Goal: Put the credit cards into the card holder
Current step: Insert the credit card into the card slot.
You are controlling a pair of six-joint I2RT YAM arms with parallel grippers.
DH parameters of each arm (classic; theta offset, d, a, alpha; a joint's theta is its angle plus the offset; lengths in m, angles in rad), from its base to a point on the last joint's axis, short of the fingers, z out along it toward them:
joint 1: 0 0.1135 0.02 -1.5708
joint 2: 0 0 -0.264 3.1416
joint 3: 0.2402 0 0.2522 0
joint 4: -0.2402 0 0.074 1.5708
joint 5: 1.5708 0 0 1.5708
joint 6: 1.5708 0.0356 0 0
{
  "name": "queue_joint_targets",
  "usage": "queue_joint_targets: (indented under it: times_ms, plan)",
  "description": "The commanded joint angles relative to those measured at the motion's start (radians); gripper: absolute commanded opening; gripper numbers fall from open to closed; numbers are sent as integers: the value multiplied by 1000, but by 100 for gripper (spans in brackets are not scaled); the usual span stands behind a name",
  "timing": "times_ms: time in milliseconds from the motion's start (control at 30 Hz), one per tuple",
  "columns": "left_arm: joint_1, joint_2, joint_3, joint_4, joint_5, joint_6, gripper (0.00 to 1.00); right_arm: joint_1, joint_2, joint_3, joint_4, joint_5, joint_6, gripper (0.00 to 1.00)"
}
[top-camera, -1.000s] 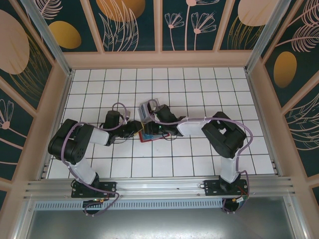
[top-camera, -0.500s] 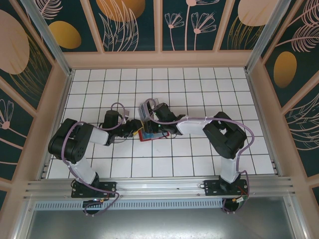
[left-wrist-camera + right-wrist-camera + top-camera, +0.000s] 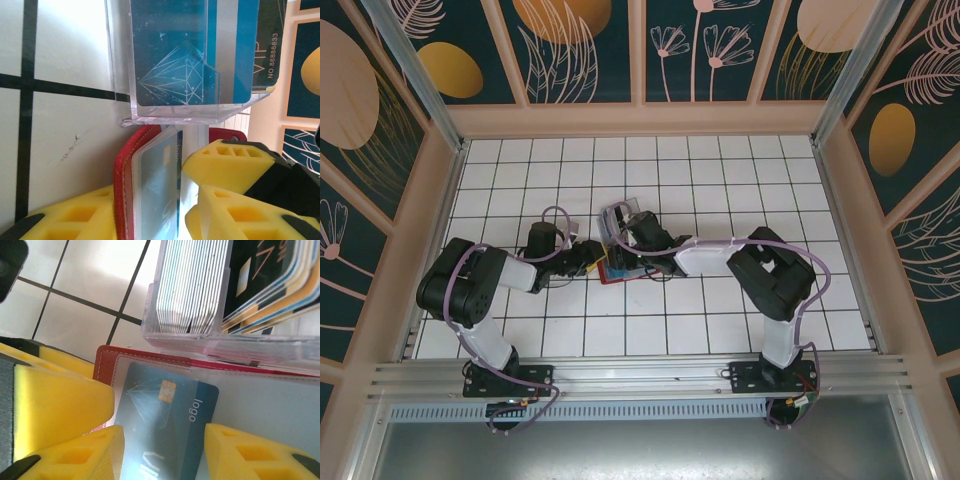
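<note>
You are looking at a red, stitched card holder (image 3: 106, 361) lying open on the white tiled table (image 3: 85, 315), right against a clear rigid plastic box (image 3: 185, 335) packed with thin credit cards (image 3: 192, 285) standing on edge. Your right gripper (image 3: 164, 452) is standing part open, its yellow foam fingers (image 3: 260, 455) over a glossy teal card (image 3: 167, 410) on the holder's cloudy pocket. Your left gripper (image 3: 152, 220) is straddling the holder's cover edge, but its fingers are part open, so it is not clamping.

Top cam looks down from high behind; both wrist cams sit close, sharing the card holder (image 3: 123, 190) and clear box (image 3: 170, 107).
</note>
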Motion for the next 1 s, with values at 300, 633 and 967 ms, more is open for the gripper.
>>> queue_joint_targets:
  times_ms: [300,633,967]
  plan:
    - [25,30,-54,-84,-127,21,36,6,-28,-97,81,-134,35,44]
    - [30,51,-55,-68,-128,12,27,24,-17,-62,52,-146,-24,43]
    - [30,41,-19,-106,-129,31,42,51,-28,-38,-1,-91,-108,43]
